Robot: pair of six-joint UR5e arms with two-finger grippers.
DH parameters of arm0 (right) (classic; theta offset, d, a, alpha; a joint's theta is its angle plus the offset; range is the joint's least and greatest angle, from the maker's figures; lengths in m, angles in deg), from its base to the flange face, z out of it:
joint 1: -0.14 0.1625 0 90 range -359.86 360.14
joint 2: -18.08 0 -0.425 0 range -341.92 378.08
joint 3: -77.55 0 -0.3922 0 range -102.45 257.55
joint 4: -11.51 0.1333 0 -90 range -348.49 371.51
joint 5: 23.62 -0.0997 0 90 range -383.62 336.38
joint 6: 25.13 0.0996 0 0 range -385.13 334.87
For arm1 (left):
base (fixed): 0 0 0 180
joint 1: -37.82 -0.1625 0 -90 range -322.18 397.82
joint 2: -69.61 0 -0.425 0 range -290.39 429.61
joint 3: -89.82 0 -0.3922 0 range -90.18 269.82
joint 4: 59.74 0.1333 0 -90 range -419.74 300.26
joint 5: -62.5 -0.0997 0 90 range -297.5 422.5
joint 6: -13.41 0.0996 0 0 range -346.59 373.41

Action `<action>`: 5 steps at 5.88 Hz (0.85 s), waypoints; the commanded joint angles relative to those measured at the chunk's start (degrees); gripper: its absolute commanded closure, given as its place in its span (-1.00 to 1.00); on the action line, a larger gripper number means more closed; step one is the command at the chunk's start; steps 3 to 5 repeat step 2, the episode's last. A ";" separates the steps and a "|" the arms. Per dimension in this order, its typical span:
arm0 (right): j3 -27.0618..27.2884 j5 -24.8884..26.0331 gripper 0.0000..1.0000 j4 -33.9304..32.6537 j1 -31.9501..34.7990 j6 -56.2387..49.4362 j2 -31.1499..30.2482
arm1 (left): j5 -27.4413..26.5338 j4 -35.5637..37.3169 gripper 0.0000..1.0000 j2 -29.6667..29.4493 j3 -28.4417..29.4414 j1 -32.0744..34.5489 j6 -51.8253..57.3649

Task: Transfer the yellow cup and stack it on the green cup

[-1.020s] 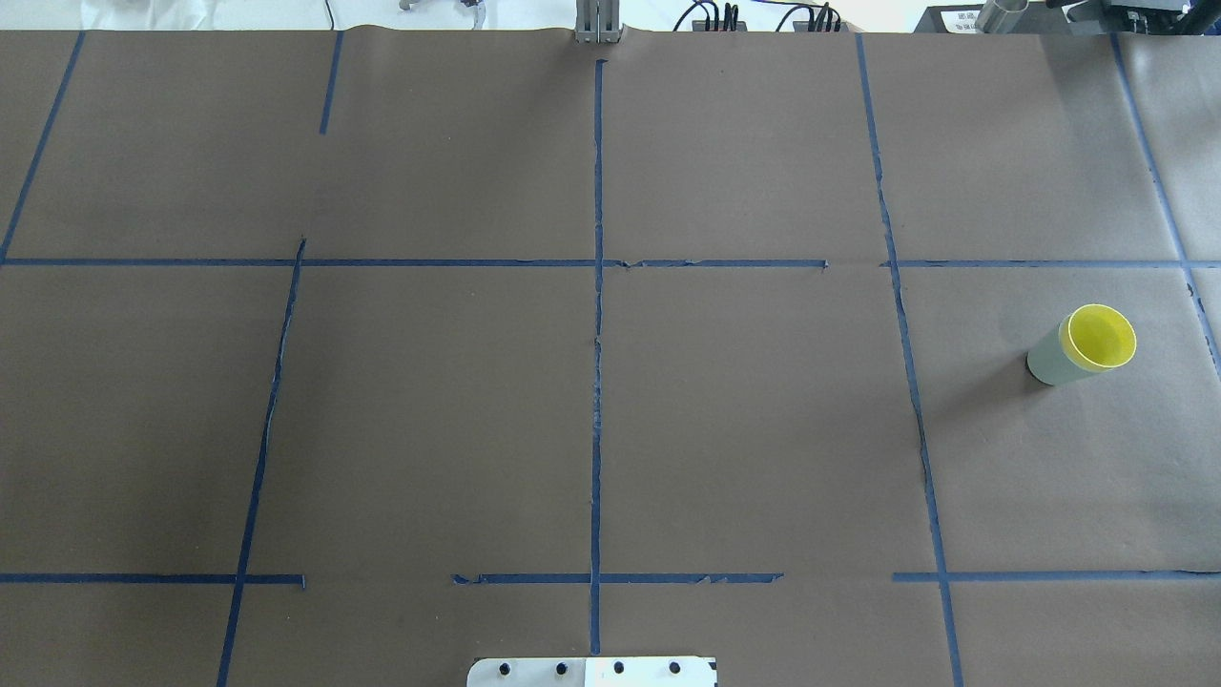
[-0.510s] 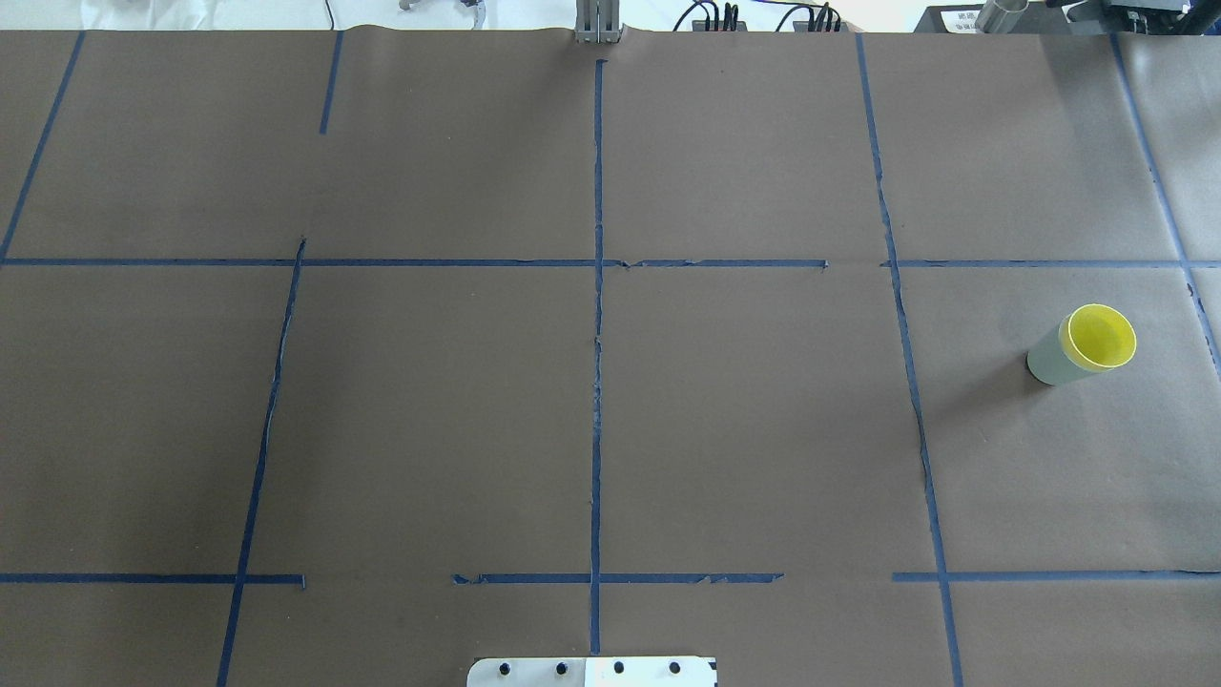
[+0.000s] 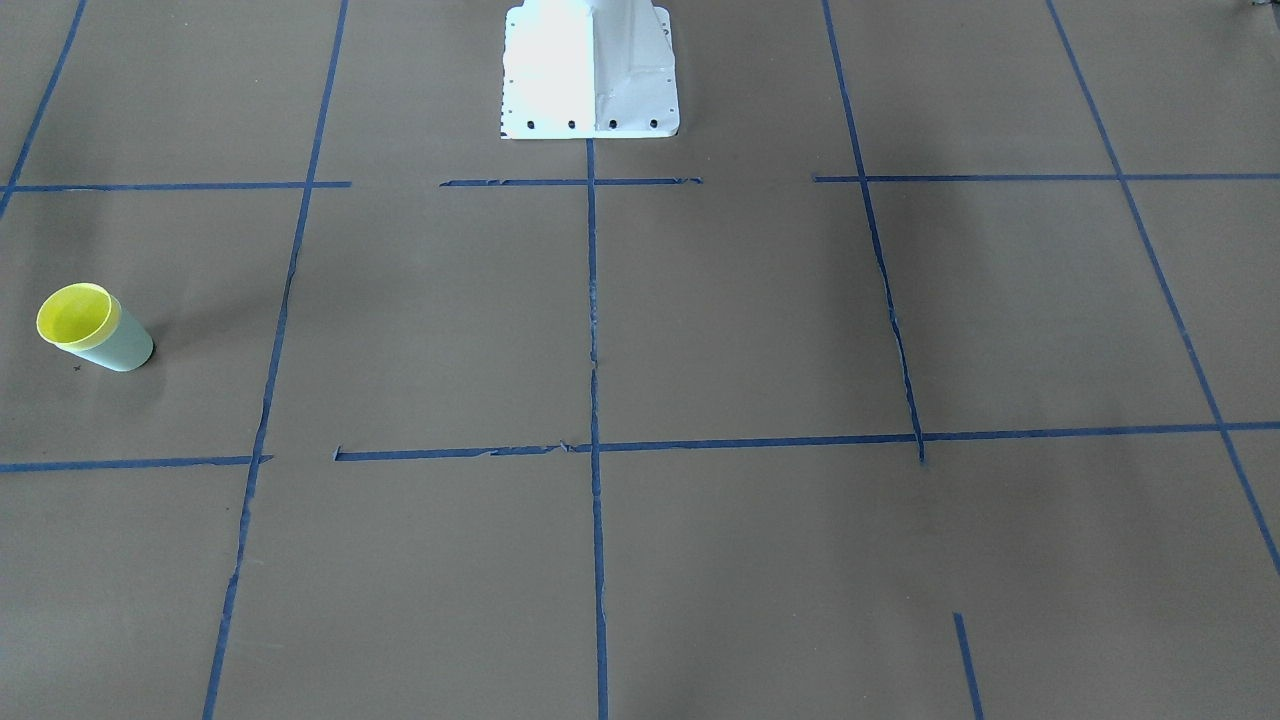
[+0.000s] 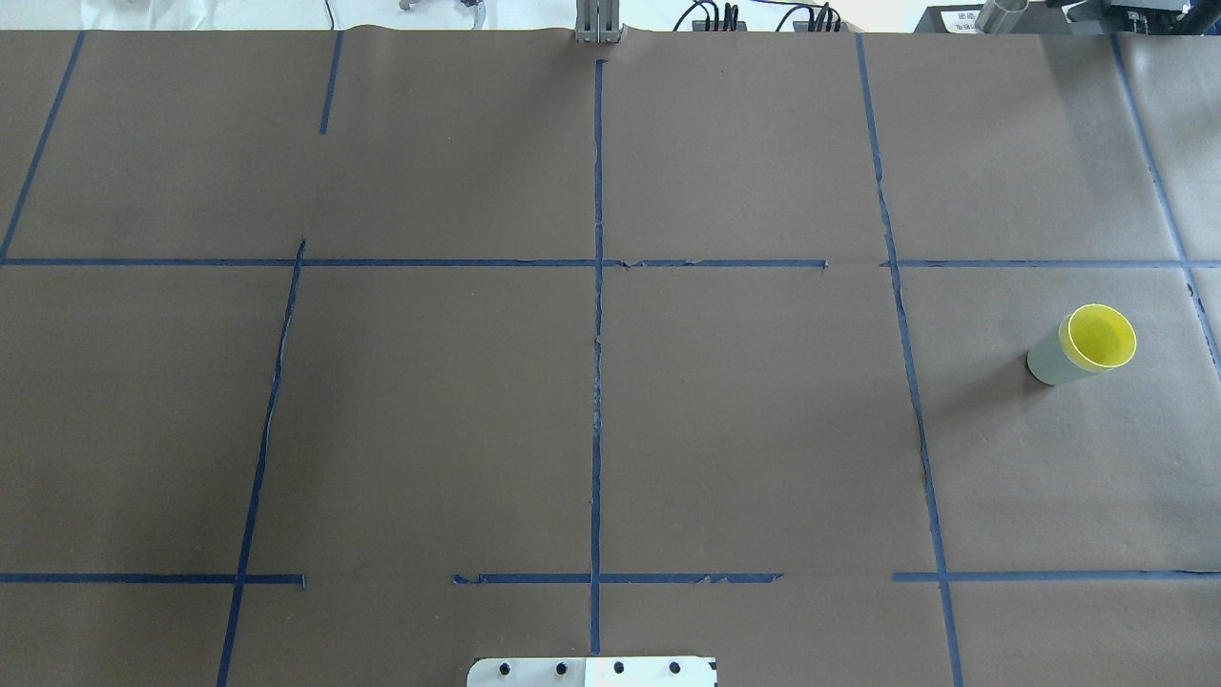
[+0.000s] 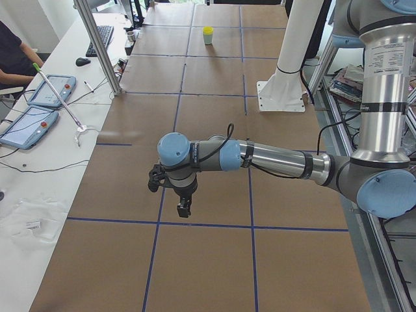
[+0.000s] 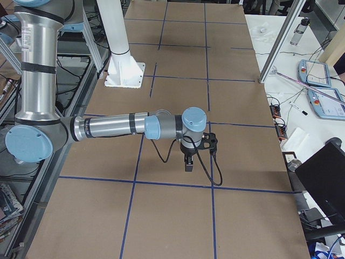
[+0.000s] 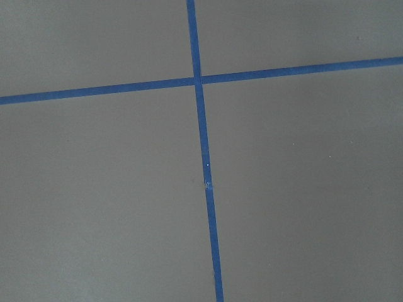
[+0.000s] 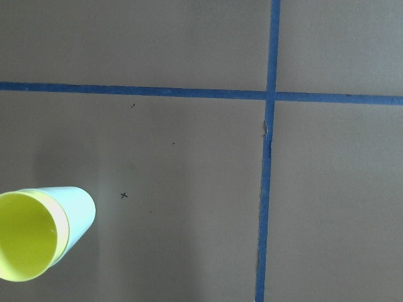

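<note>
The yellow cup sits nested inside the green cup, upright at the table's right side. The pair also shows in the front-facing view, yellow cup in green cup, far off in the left view, and at the lower left of the right wrist view. My left gripper hangs over bare table far from the cups, seen only in the left view; I cannot tell whether it is open. My right gripper points down over the table, seen only in the right view; I cannot tell whether it is open.
Blue tape lines divide the brown table cover. The white robot base plate stands at the near middle edge. A side table with tablets, a metal post and a seated person lie along the far side.
</note>
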 commanded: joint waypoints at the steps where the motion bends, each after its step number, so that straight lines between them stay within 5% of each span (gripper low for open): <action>1: -0.02 0.03 -1.00 0.17 -0.33 0.07 0.07 | 0.15 0.05 -1.00 0.54 -1.42 -0.20 0.06; 5: -0.02 -0.06 -1.00 0.08 -0.68 0.24 0.07 | 0.15 0.22 -1.00 0.63 -3.26 -0.55 0.06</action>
